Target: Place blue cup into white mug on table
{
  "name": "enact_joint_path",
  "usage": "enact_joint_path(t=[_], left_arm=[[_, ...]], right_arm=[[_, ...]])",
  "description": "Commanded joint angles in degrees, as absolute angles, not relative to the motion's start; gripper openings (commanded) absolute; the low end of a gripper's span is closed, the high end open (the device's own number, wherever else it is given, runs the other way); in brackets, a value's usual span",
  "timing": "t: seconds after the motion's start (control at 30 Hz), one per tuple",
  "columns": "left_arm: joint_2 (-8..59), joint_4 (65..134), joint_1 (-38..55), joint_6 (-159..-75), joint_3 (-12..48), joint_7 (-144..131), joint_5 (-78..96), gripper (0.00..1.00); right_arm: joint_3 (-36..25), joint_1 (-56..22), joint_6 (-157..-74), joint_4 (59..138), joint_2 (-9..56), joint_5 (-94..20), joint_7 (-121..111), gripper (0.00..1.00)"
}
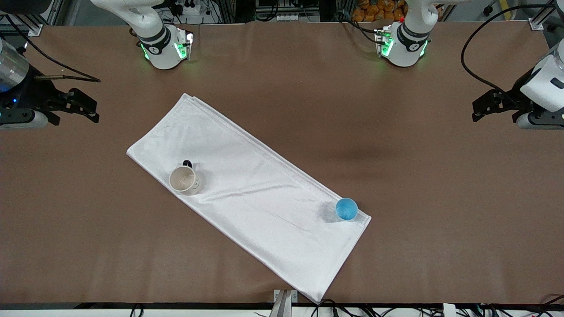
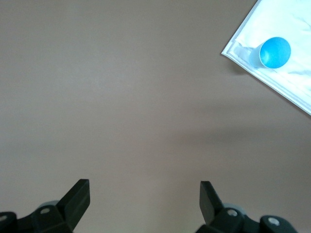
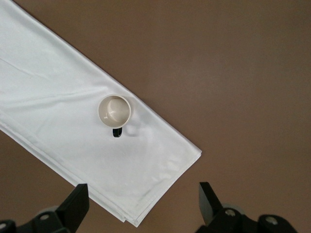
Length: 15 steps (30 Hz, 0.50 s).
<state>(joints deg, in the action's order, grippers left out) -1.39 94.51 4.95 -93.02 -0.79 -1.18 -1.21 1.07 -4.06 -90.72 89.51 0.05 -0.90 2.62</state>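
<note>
Blue cup [image 1: 346,209] on cloth [image 1: 246,189]; left gripper [image 2: 145,194] and right gripper [image 3: 144,196] spread wide, empty.

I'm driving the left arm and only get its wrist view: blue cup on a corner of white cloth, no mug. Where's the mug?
Observer: The mug stands upright on the same cloth, toward the right arm's end. It is farther from the front camera than the cup.
Operator: Anything in it?
Observer: No. The right wrist view looks straight down into it, and its beige inside is bare.
Operator: Is the right arm in my way?
Observer: The right claw is open over bare table at its own end, well apart from the mug and cloth.
</note>
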Motion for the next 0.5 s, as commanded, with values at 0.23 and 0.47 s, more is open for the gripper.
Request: enact_joint_path(t=[0.23,0.47], left_arm=[[-1.23,94.57,4.75,-92.72,-0.7,-1.32,-0.53,1.0],[0.78,94.13,4.74,-93.16,-0.79,-2.63,-0.26,1.0]], right_arm=[[1.41,-3.69,-90.18,90.97,-1.32,-1.58,1.76,1.0],[1.41,-3.87,-89.38,90.79,-1.05,-1.58,2.02,1.0]])
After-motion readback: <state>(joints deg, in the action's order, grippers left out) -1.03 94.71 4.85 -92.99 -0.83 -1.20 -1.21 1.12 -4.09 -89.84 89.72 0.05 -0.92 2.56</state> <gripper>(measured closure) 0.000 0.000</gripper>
